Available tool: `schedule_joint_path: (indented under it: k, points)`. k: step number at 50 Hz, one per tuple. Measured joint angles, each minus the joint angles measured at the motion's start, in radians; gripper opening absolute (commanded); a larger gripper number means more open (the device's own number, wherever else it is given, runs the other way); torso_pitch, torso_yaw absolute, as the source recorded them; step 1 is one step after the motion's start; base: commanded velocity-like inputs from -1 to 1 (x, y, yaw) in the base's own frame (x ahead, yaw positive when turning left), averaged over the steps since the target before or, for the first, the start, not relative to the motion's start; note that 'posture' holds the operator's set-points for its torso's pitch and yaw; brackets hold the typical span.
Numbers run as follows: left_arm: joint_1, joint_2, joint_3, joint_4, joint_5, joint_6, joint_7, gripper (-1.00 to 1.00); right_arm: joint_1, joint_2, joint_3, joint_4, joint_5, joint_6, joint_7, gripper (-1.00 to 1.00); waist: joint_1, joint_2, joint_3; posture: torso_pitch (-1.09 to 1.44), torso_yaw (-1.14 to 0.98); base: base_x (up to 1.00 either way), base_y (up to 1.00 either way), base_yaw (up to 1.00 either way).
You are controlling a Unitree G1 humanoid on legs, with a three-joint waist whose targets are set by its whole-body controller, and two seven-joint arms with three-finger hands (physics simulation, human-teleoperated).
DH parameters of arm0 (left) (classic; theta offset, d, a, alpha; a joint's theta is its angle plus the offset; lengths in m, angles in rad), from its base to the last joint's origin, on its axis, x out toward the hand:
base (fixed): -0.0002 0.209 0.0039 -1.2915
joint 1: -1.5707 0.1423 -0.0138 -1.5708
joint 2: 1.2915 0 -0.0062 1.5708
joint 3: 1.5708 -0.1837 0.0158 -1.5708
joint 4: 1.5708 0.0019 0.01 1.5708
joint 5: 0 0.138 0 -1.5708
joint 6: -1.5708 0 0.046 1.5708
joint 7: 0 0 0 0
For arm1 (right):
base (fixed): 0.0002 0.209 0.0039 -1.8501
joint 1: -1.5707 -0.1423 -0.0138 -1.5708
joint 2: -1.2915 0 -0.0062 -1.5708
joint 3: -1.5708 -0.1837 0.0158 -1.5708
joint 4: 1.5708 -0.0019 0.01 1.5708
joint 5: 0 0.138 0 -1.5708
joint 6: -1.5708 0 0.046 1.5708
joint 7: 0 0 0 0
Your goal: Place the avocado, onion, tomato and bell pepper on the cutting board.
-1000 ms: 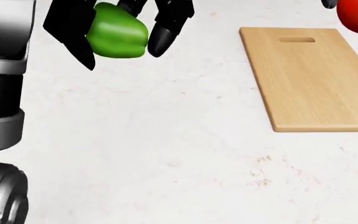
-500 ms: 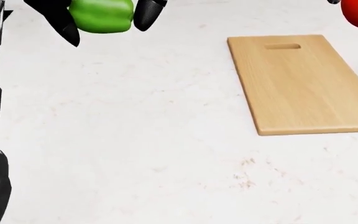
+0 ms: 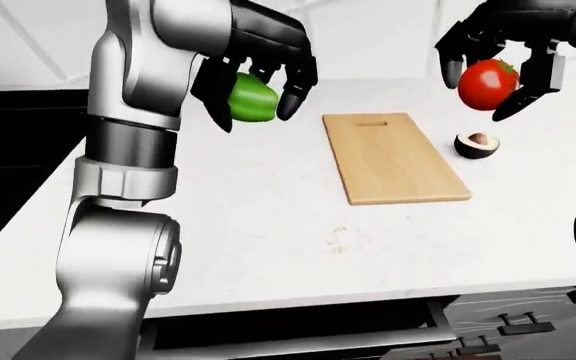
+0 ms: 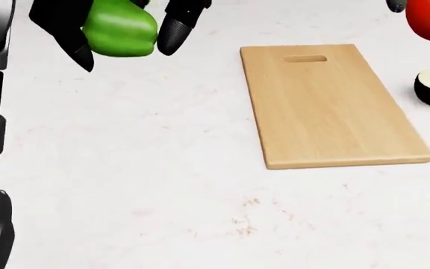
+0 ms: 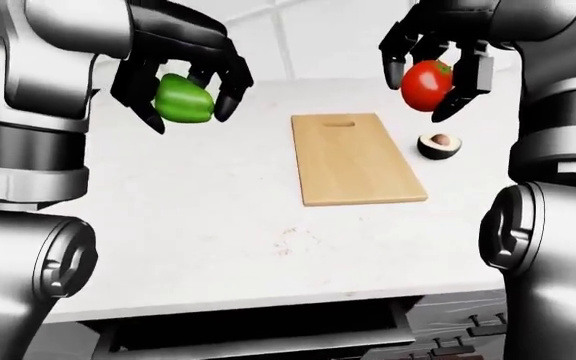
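The left hand [image 5: 183, 84] holds the green bell pepper [image 5: 183, 100] in closed fingers, raised above the counter [image 3: 258, 217] to the left of the cutting board [image 4: 327, 103]. The right hand [image 5: 436, 56] grips the tomato [image 5: 427, 85] in the air, up and right of the board, above the halved avocado [image 5: 438, 145] lying on the counter just beside the board's right edge. The board is bare; no onion shows. Each hand should probably travel inward over the wood, descend until the produce rests, then release, keeping the two apart. Compared with the earlier head view, the board sits further left and the avocado has entered the picture: the camera has shifted.
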Motion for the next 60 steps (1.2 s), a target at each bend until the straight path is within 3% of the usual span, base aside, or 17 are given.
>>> schedule_joint_path:
  k: [4,9,11,15,18,21,23,28,32,38,40,43,45,49,51,56,60]
  points:
    - [-0.009,0.014,0.014,0.005,0.005,0.002,-0.001,-1.0,-0.002,0.009,0.003,-0.002,-0.001,0.0,0.001,-1.0,0.014,0.041,0.013,0.0,0.0,0.0,-0.14,0.0]
    - [-0.016,0.019,0.017,0.002,0.004,0.001,0.003,-1.0,0.003,0.014,0.005,-0.004,-0.003,-0.002,0.0,-1.0,0.016,0.096,0.004,0.0,0.0,0.0,-0.15,0.0]
    - [-0.011,0.028,0.023,0.004,0.006,0.0,0.002,-1.0,0.002,0.023,0.006,-0.008,0.0,-0.005,0.002,-1.0,0.024,0.081,0.007,0.0,0.0,0.0,-0.16,0.0]
    - [0.001,0.032,0.024,0.019,0.015,0.004,-0.01,-1.0,0.0,0.029,0.012,-0.001,0.001,-0.011,0.008,-1.0,0.018,0.073,0.0,0.0,0.0,0.0,-0.15,0.0]
    - [-0.009,0.031,0.023,0.015,0.014,0.003,-0.01,-1.0,-0.01,0.021,0.007,-0.007,0.0,-0.008,0.008,-1.0,0.009,0.049,0.002,0.0,0.0,0.0,-0.16,0.0]
    - [-0.017,0.034,0.027,0.016,0.01,-0.001,-0.004,-1.0,-0.02,0.02,0.005,-0.012,0.002,-0.009,0.005,-1.0,0.012,0.013,-0.002,0.0,0.0,0.0,-0.16,0.0]
    - [-0.023,0.035,0.027,0.015,0.01,-0.002,-0.001,-1.0,-0.022,0.017,0.003,-0.014,0.003,-0.009,0.002,-1.0,0.012,-0.031,-0.011,0.0,0.0,0.0,-0.16,0.0]
    - [-0.015,0.016,0.003,0.02,0.001,-0.01,-0.004,-1.0,-0.006,0.001,0.001,0.005,-0.006,0.002,0.007,-1.0,-0.001,-0.002,0.002,0.0,0.0,0.0,-0.17,0.0]
    - [-0.024,0.025,0.017,0.021,0.006,-0.009,-0.003,-1.0,-0.012,0.009,0.002,-0.001,-0.006,0.001,0.007,-1.0,0.015,0.043,0.015,0.0,0.0,0.0,-0.18,0.0]
    - [-0.026,0.031,0.022,0.003,0.002,-0.005,-0.006,-1.0,-0.02,0.014,0.003,-0.007,-0.004,0.0,0.007,-1.0,0.014,0.103,0.002,0.0,0.0,0.0,-0.18,0.0]
    - [-0.015,0.04,0.03,0.001,0.002,-0.002,-0.012,-1.0,-0.019,0.029,0.006,-0.008,0.0,0.0,0.011,-1.0,0.02,0.08,0.002,0.0,0.0,0.0,-0.18,0.0]
    - [-0.004,0.045,0.031,0.009,0.007,0.003,-0.022,-1.0,-0.024,0.036,0.012,-0.004,0.002,-0.001,0.022,-1.0,0.017,0.08,-0.001,0.0,0.0,0.0,-0.18,0.0]
    - [-0.009,0.045,0.028,0.01,0.009,0.005,-0.024,-1.0,-0.026,0.031,0.009,-0.008,0.002,-0.001,0.021,-1.0,0.011,0.067,-0.001,0.0,0.0,0.0,-0.18,0.0]
    - [-0.013,0.049,0.034,-0.005,0.004,0.004,-0.019,-1.0,-0.033,0.034,0.007,-0.015,0.002,0.001,0.012,-1.0,0.011,0.022,-0.003,0.0,0.0,0.0,-0.18,0.0]
    - [-0.013,0.051,0.035,-0.007,0.001,0.002,-0.015,-1.0,-0.032,0.033,0.008,-0.017,0.003,-0.002,0.011,-1.0,0.014,-0.017,-0.007,0.0,0.0,0.0,-0.17,0.0]
    - [-0.005,0.028,0.007,0.01,-0.005,-0.008,-0.014,-1.0,-0.016,0.015,0.004,0.007,-0.008,0.009,0.018,-1.0,-0.002,0.005,0.006,0.0,0.0,0.0,-0.18,0.0]
    - [-0.013,0.035,0.019,0.0,-0.004,-0.004,-0.018,-1.0,-0.022,0.021,0.001,-0.011,-0.005,0.013,0.027,-1.0,0.009,0.042,0.009,0.0,0.0,0.0,-0.18,0.0]
